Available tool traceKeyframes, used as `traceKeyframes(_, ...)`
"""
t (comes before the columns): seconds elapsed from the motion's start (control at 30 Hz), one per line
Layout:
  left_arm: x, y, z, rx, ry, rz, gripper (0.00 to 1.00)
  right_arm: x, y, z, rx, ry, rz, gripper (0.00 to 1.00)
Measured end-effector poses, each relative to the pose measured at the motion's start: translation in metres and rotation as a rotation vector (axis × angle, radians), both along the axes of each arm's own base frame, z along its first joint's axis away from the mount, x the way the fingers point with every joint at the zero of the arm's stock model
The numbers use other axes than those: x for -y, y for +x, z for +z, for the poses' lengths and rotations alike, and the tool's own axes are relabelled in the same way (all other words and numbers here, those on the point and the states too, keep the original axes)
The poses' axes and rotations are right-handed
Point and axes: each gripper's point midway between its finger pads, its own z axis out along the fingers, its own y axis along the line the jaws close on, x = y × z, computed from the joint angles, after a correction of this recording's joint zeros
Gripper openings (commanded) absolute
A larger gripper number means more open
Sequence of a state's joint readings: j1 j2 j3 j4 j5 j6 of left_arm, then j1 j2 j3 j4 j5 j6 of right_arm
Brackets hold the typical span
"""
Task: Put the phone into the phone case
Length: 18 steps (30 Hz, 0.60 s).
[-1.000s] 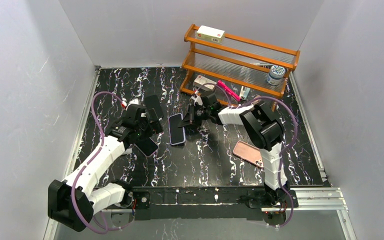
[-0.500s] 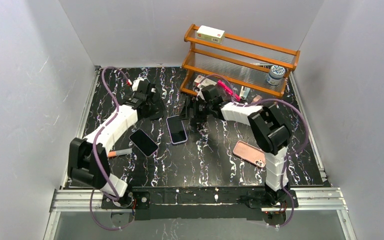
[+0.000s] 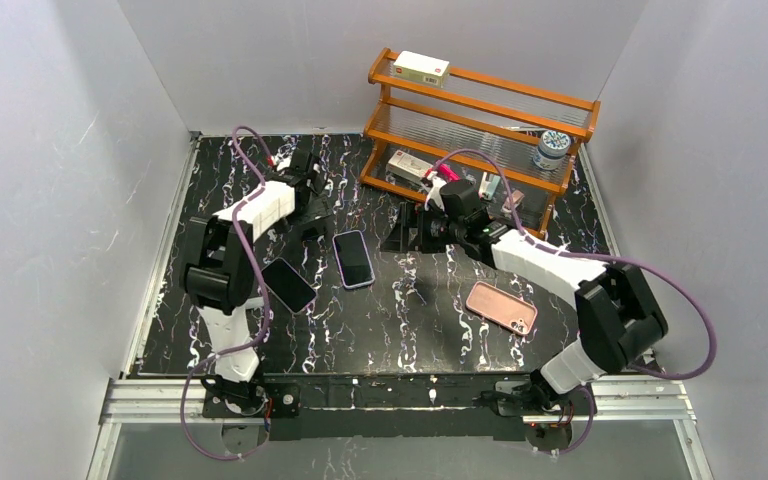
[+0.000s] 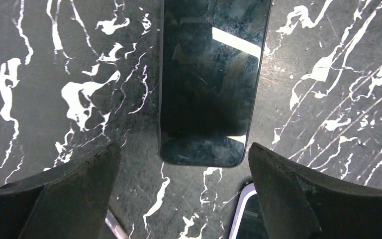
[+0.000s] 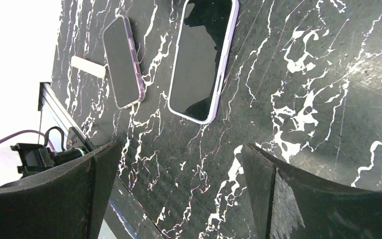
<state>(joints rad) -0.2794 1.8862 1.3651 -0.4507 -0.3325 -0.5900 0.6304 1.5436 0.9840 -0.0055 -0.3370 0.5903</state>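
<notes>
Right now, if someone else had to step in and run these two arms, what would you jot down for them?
Grippers: the left gripper is open and empty, low over the table at the back left. The right gripper is open and empty, right of the middle phone.
Things: the lilac-rimmed phone lies flat mid-table, screen up. A dark phone lies left of it, and a rose-gold case lies to the right.
Done: the rose-gold case is still empty. Whether the lilac rim is a case or the phone's own frame, I cannot tell from here.
Left: check whether the middle phone is in a case with its corners seated, and if not, put it into the case.
</notes>
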Motion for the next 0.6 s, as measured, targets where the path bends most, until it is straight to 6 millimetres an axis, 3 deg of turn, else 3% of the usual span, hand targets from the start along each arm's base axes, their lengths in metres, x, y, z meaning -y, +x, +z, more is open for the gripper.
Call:
traceKeyframes(0.2, 0.004, 0.013, -0.017, -0.029, 0.01, -0.015, 0.98, 0.007, -0.001, 0.018, 0.066, 0.006, -0.012, 0.99)
traceKeyframes(0.37, 0.007, 0.03, -0.022, -0.023, 0.016, -0.031, 0.98, 0.012, -0.002, 0.014, 0.067, -0.019, -0.014, 0.99)
traceKeyframes(0.6, 0.005, 0.044, -0.033, -0.032, 0.022, -0.032, 0.84, 0.016, -0.002, 0.01, 0.065, -0.045, -0.027, 0.99)
